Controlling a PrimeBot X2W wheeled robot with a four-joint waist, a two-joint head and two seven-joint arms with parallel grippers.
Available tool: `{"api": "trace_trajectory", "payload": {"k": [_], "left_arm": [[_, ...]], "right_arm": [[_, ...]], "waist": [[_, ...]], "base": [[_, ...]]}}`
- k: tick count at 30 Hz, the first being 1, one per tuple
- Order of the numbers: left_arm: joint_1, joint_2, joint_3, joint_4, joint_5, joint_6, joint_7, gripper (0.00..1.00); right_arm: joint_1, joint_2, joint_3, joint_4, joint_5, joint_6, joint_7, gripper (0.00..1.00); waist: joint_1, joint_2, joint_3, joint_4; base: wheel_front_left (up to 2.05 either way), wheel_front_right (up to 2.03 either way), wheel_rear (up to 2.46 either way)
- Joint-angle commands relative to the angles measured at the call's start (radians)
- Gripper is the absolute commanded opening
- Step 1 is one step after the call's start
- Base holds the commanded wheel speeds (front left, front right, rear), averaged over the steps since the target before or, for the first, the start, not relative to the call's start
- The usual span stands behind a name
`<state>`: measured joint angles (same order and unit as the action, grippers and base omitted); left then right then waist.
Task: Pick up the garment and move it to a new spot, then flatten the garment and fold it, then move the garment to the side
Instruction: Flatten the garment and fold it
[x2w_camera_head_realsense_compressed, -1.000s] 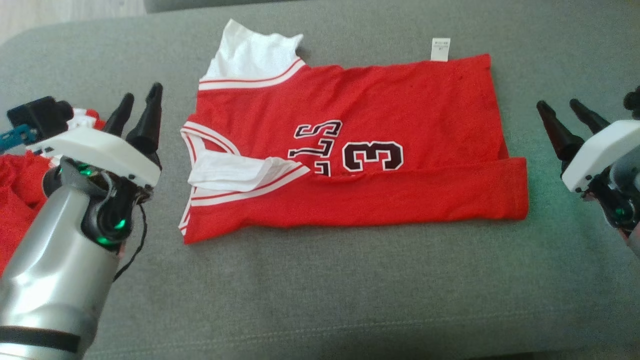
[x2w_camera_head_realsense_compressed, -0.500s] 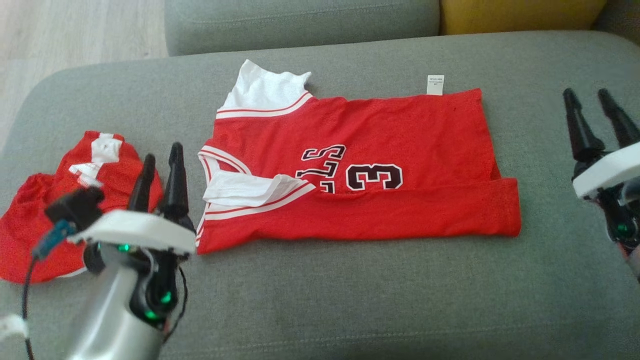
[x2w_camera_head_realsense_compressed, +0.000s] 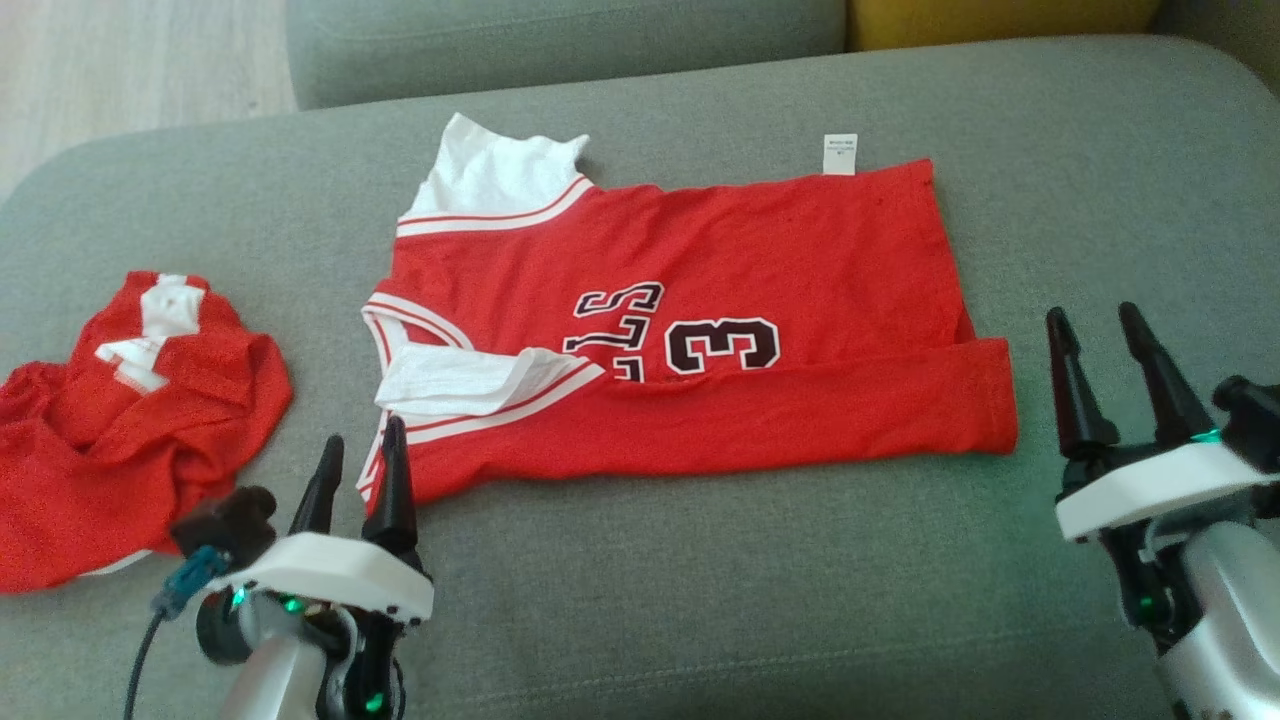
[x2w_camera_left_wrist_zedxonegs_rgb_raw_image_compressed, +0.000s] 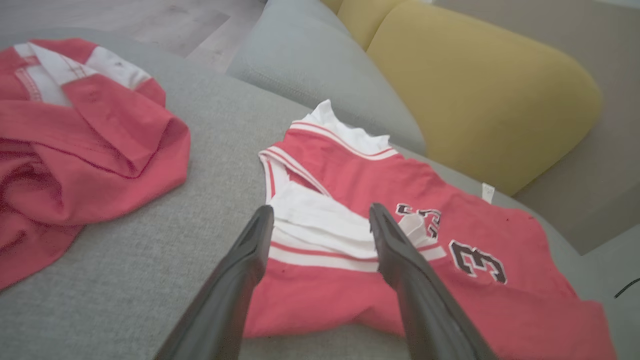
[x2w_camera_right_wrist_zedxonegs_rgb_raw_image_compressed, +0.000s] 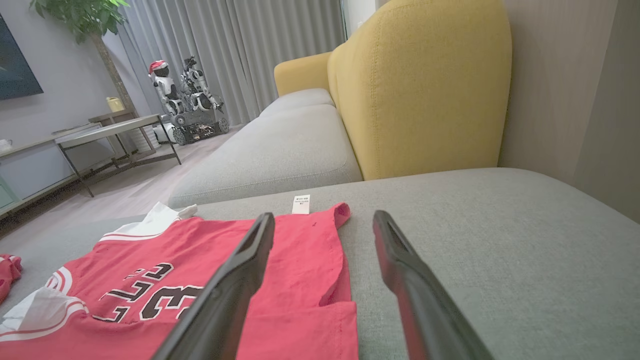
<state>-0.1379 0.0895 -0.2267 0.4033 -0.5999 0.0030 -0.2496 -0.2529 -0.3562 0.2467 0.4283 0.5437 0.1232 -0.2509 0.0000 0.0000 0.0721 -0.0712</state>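
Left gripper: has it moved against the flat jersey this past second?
Yes. Against the flat jersey, the left gripper has drawn back from beside its left edge to its near left corner.

The head camera is looking down from high up at the grey sofa seat (x2w_camera_head_realsense_compressed: 700, 600), with the red shirt (x2w_camera_head_realsense_compressed: 700, 250) lying across the middle. The left wrist camera is sitting low and close, looking along the left tool (x2w_camera_left_wrist_zedxonegs_rgb_raw_image_compressed: 321, 210) at the shirt's neck end. The right wrist camera is sitting lower, almost level with the seat, looking along the right tool (x2w_camera_right_wrist_zedxonegs_rgb_raw_image_compressed: 324, 216) over the shirt's other end toward the yellow cushion (x2w_camera_right_wrist_zedxonegs_rgb_raw_image_compressed: 425, 90). All three views are sharing the shirt.
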Motion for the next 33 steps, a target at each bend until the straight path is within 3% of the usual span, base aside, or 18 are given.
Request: {"api": "trace_trajectory", "payload": {"k": [1, 18, 23, 24, 25, 28, 33], "left_arm": [[-0.049, 0.007, 0.040, -0.016, 0.020, -0.001, -0.012, 1.00], [-0.189, 0.018, 0.024, 0.375, 0.144, 0.096, 0.029, 1.00], [-0.219, 0.018, -0.003, 0.438, 0.153, 0.076, 0.050, 1.00], [-0.224, 0.017, -0.010, 0.449, 0.153, 0.064, 0.055, 0.44], [-0.229, 0.016, -0.017, 0.454, 0.153, 0.052, 0.055, 0.00], [-0.242, 0.015, -0.023, 0.452, 0.153, 0.031, 0.036, 0.00], [-0.256, 0.020, -0.007, 0.393, 0.160, 0.033, -0.004, 0.00]], "right_arm": [[-0.005, -0.004, 0.005, -0.036, -0.013, 0.008, -0.011, 1.00], [0.014, 0.069, -0.057, -0.128, -0.088, 0.008, 0.022, 1.00], [0.017, 0.069, -0.066, -0.140, -0.097, 0.008, 0.029, 1.00], [0.018, 0.069, -0.070, -0.140, -0.098, 0.008, 0.032, 1.00], [0.019, 0.070, -0.076, -0.137, -0.099, 0.008, 0.036, 1.00], [0.021, 0.080, -0.096, -0.115, -0.103, 0.008, 0.068, 1.00], [0.015, 0.120, -0.129, -0.055, -0.096, 0.008, 0.142, 1.00]], "waist": [[0.0000, 0.0000, 0.007, -0.007], [0.0000, 0.0000, 0.051, -0.061], [0.0000, 0.0000, 0.061, -0.063], [0.0000, 0.0000, 0.062, -0.062], [0.0000, 0.0000, 0.062, -0.060], [0.0000, 0.0000, 0.061, -0.054], [0.0000, 0.0000, 0.059, -0.036]], "base": [[0.00, 0.00, 0.00], [0.00, 0.00, 0.00], [0.00, 0.00, 0.00], [0.00, 0.00, 0.00], [0.00, 0.00, 0.00], [0.00, 0.00, 0.00], [0.00, 0.00, 0.00]]}}
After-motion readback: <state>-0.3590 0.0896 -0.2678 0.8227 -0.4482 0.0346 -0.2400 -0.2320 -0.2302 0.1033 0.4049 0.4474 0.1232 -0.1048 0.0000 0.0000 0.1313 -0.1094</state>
